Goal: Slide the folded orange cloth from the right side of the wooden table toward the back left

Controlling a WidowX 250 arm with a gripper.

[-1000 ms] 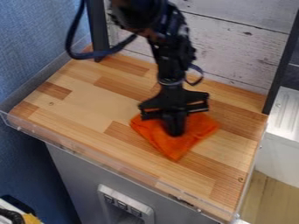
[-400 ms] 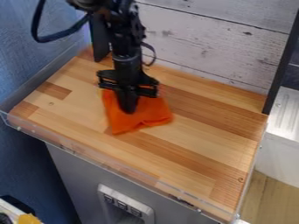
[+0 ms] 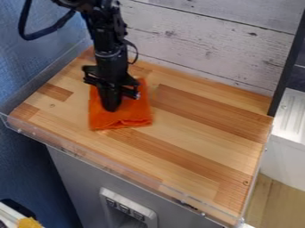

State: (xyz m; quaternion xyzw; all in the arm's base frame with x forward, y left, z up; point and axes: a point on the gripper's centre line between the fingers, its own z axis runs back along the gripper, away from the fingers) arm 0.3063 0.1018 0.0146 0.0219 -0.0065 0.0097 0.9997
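Note:
The black gripper [image 3: 111,108] hangs down over the left part of the wooden surface. Its tip is against an orange cloth [image 3: 128,116], near the cloth's middle. The cloth lies roughly square on the wood, its front edge slightly rumpled and its upper part partly behind the gripper. Whether the gripper pinches the fabric or only presses on it cannot be told.
The wooden worktop [image 3: 196,129] has a low clear rim [image 3: 107,163] along its front. A whitewashed plank wall [image 3: 208,44] stands behind, with a dark post [image 3: 287,67] at the right. A blue wall [image 3: 30,67] borders the left.
The gripper and the orange cloth have moved left across the worktop together. The cloth has turned from a diamond-like lie to a squarer one.

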